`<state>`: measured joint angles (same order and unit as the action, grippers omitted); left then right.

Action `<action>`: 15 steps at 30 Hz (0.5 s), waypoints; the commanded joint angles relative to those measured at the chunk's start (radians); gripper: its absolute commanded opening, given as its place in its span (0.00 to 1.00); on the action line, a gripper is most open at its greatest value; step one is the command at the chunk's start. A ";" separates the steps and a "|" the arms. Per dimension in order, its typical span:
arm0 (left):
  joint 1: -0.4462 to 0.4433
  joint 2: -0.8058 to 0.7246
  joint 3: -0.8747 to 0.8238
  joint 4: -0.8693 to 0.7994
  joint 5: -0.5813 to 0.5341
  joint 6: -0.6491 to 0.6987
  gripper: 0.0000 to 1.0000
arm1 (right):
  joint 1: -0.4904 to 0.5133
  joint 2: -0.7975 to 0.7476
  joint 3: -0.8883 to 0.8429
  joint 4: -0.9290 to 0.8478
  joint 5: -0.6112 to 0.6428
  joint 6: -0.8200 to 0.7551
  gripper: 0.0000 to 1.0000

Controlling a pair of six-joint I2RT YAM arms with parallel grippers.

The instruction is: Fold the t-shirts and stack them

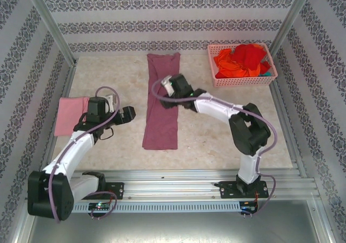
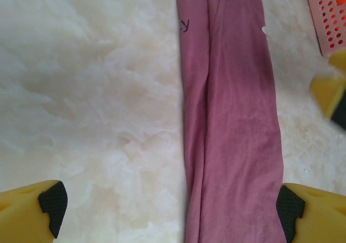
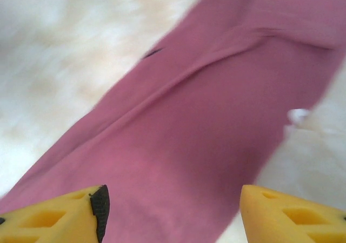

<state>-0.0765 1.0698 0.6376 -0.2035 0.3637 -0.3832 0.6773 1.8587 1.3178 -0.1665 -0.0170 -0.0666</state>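
While the mauve t-shirt [image 1: 160,119] lies folded narrow on the table [image 1: 216,124], the right gripper [image 3: 172,202] hovers over it, jaws apart, empty; the left gripper [image 2: 170,202] gapes beside it.

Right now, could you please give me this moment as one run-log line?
mauve t-shirt: long strip, centre | left tool: open, left of strip | right tool: open, over strip | pink t-shirt: folded, far left
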 commanded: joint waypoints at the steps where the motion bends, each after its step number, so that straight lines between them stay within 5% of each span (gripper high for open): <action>1: 0.011 -0.072 -0.045 0.008 -0.075 0.084 1.00 | 0.090 -0.099 -0.108 -0.019 -0.080 -0.281 0.64; 8: 0.017 -0.124 -0.076 0.000 -0.161 0.034 1.00 | 0.264 -0.194 -0.271 0.000 -0.230 -0.325 0.61; 15: 0.017 -0.133 -0.110 0.030 -0.155 0.031 1.00 | 0.321 -0.082 -0.209 -0.156 -0.210 -0.399 0.55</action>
<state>-0.0700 0.9504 0.5507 -0.1955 0.2264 -0.3477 0.9981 1.7241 1.0767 -0.2317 -0.2043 -0.4046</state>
